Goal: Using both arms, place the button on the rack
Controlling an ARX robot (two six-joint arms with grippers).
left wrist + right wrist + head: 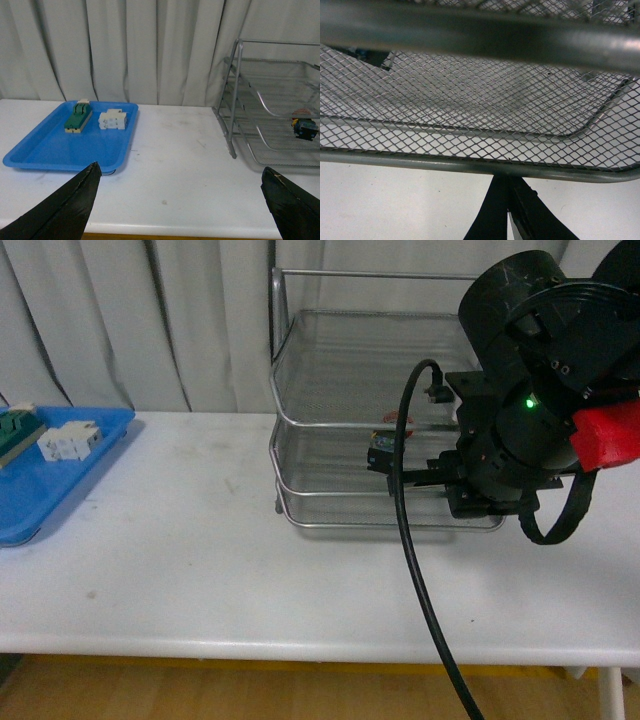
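Small push-button switch with red round cap on black and blue body: lying inside the middle tier of the rack, toward its front edge; free of both grippers.
Large silver wire-mesh three-tier rack with metal tube frame: standing on the white table, toward the back, against the grey curtain.
Right gripper: fingers pressed together with nothing between them, tips just outside the front rim of a rack tier, over the table.
Right arm: black, bulky, low in front of the rack's right half, with a black cable looping down from it.
Left gripper: jaws spread wide, empty, above the table, well apart from the rack.
Flat blue plastic tray: on the table's left side.
Green and cream switch: lying in the tray.
White block component: just beside the green switch, in the same tray.
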